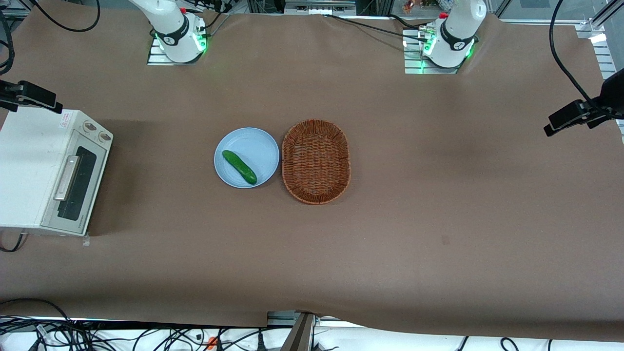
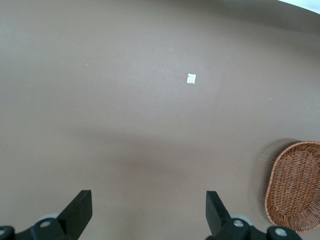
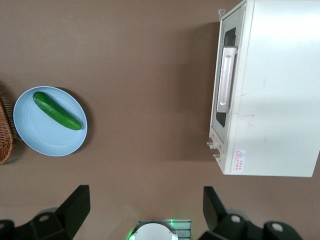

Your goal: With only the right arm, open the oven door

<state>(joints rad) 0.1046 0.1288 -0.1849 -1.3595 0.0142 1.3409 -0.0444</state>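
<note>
Oven [image 1: 29, 170] sits at the working arm's end of the table [image 1: 438, 195], door [image 1: 75, 183] facing the table's middle, toward the plate [image 1: 258, 146]. Door is shut: panel flush with the body, silver handle [image 1: 67, 178] lying along the edge of the dark window, two knobs [image 1: 96, 131] on the strip at the end farther from the front camera. Right arm [image 1: 170, 24] shows its base and lower link in the front view, at the table's far edge, and its gripper fingers at the left edge, above the oven. Gripper [image 3: 145, 210] is raised well above the table and looks straight down; fingers [image 3: 75, 205] are spread wide with nothing between them. The wrist view takes in both the door [image 3: 227, 80] and its handle [image 3: 226, 77], so this looks like a survey pose taken before any approach. Plate with a cucumber [image 1: 239, 166] stands beside a wicker basket [image 1: 316, 161] mid-table, well apart from the oven; they leave room for the door to swing down. Judgement: task not begun. Next the gripper must descend in front of the door and align with the handle bar. Risk: a light oven may slide when pulled.
</note>
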